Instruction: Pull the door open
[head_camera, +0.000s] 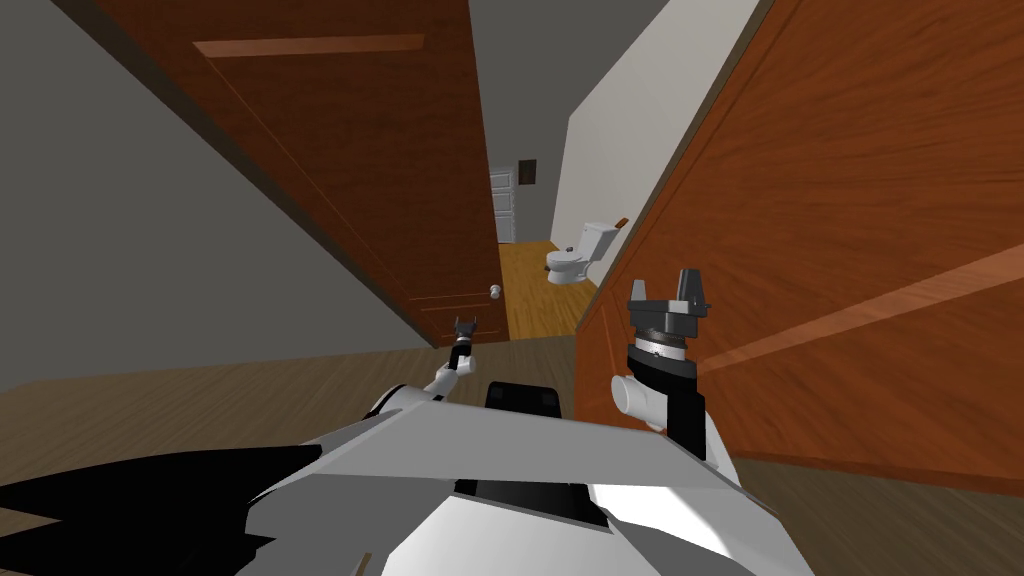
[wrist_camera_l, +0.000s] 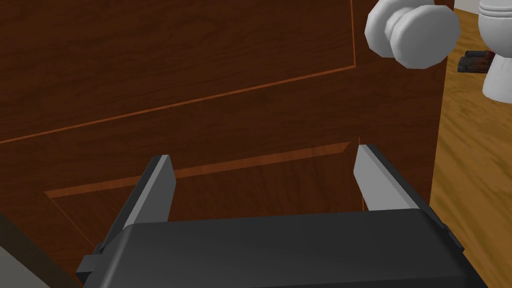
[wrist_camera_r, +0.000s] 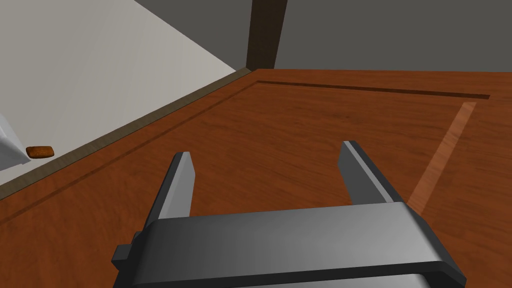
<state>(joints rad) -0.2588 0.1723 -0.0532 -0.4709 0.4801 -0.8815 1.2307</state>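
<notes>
Presently faces a dark brown door (head_camera: 350, 150) on the left side of the head view, panelled, with a round white knob (wrist_camera_l: 412, 32) set near its free edge. Finds this door standing ajar: past the free edge, sees a lighter wood floor (head_camera: 530, 290) and a white toilet (head_camera: 580, 255) upon it. Notes a small dark brown fitting (wrist_camera_l: 475, 60) just beside the toilet, of a kind not identifiable. Records a white panelled door (head_camera: 503, 205) at the far end of that room and a small dark frame (head_camera: 527, 172) on the grey wall just beside it.

Locates the left gripper (wrist_camera_l: 262, 175) close before the face of the dark brown door, near the knob yet apart from it. Places the knob beyond the fingertips and outside their span, towards the free edge. Reads both fingers as spread wide, with nothing but door panel between them; grips nothing.

Locates the right gripper (head_camera: 668, 290) raised just beside a second door (head_camera: 850, 250), lighter and reddish brown, on the right side of the head view. Reads its fingers as likewise parted and empty, pointed along that panelled face. Cannot tell whether the fingertips touch the wood. Notes a pale wall (wrist_camera_r: 100, 60) beyond the edge of that door.
</notes>
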